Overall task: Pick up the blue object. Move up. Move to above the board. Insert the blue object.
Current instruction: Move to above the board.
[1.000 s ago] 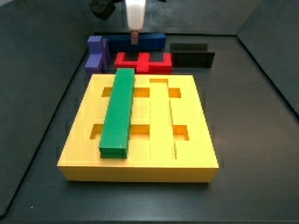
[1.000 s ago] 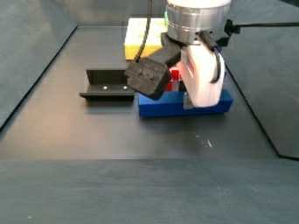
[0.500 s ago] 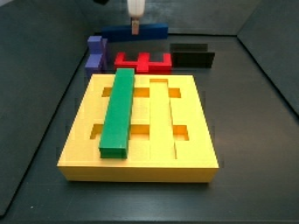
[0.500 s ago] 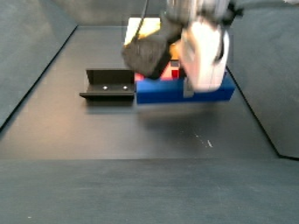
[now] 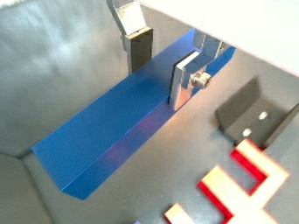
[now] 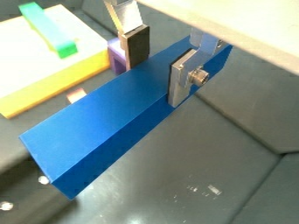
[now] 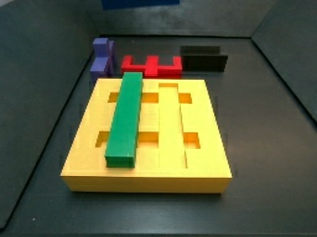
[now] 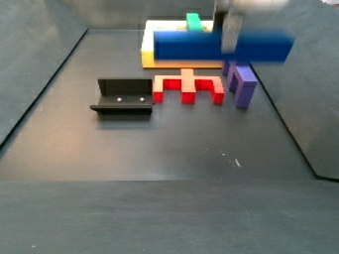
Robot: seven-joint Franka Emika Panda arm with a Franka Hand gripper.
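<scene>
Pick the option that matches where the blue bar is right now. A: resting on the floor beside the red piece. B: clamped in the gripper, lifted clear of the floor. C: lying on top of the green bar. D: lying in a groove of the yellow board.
B: in both wrist views the gripper has its fingers pressed on either side of the blue object, and a side view shows it hanging in the air above the red piece.
</scene>
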